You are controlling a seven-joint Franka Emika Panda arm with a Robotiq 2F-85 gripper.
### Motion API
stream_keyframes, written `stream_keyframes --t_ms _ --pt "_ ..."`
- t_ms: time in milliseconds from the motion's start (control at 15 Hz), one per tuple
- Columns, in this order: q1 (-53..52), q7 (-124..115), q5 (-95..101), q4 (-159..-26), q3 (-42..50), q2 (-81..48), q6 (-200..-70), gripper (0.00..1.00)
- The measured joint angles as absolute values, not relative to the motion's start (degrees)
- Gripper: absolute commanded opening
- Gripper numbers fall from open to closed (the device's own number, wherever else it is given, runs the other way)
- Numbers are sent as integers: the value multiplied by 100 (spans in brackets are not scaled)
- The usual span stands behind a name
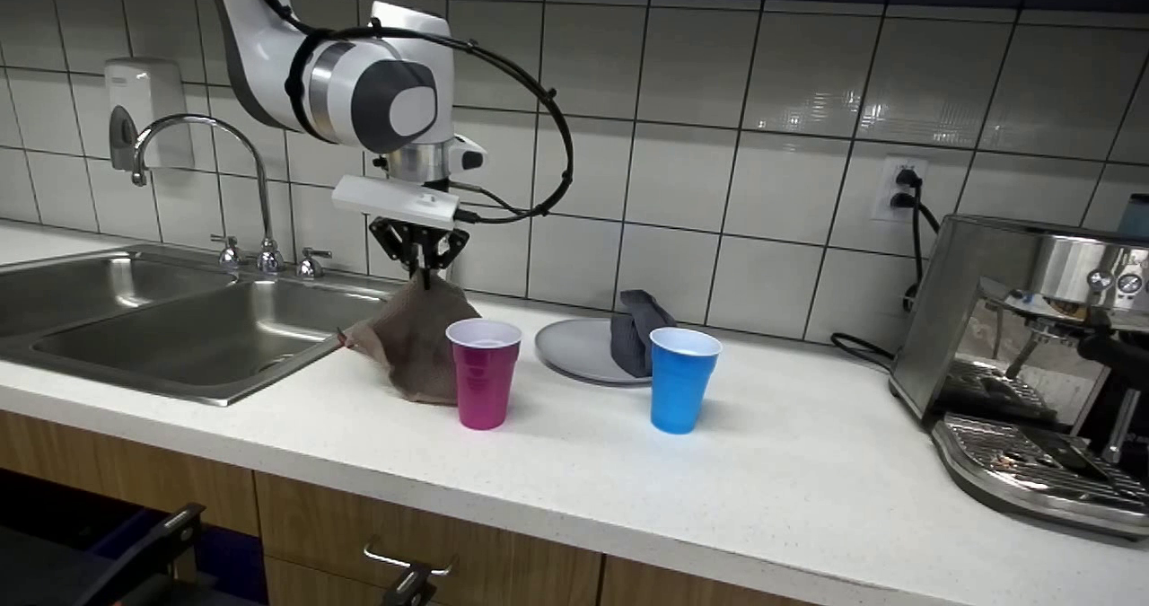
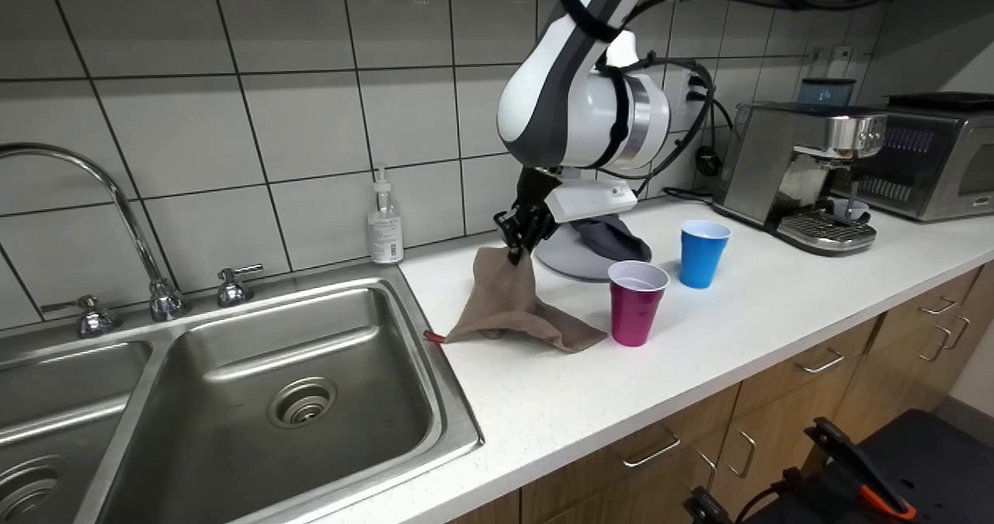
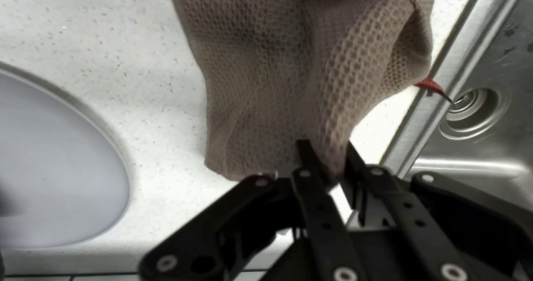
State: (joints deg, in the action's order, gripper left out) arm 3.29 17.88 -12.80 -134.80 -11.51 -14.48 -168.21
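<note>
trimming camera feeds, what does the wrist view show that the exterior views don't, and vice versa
Only the wrist view: the honeycomb weave of the cloth, up close.
Only the exterior views: the pink cup, blue cup, faucet and coffee machine.
Shared: the gripper at the cloth, the cloth's red tab, the plate and the sink.

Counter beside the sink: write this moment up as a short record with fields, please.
Gripper: at the brown cloth, fingers slightly apart with a fold between them; firm grip unclear
Cloth shape: peaked at the top, lower part resting on the counter
Red tag: at the cloth's corner toward the sink
Pink cup: upright, beside the brown cloth
Blue cup: upright, between the pink cup and the coffee machine
Gray plate: lying on the counter, dark gray cloth on it
</note>
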Motion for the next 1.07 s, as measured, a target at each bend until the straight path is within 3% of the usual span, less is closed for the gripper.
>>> stream_keyframes --t_ms 400,1067 --pt "312 1706 -1229 -13354 -1127 -1517 -16826 98" --pt "543 1705 -1274 -13204 -985 -1411 -16868 100"
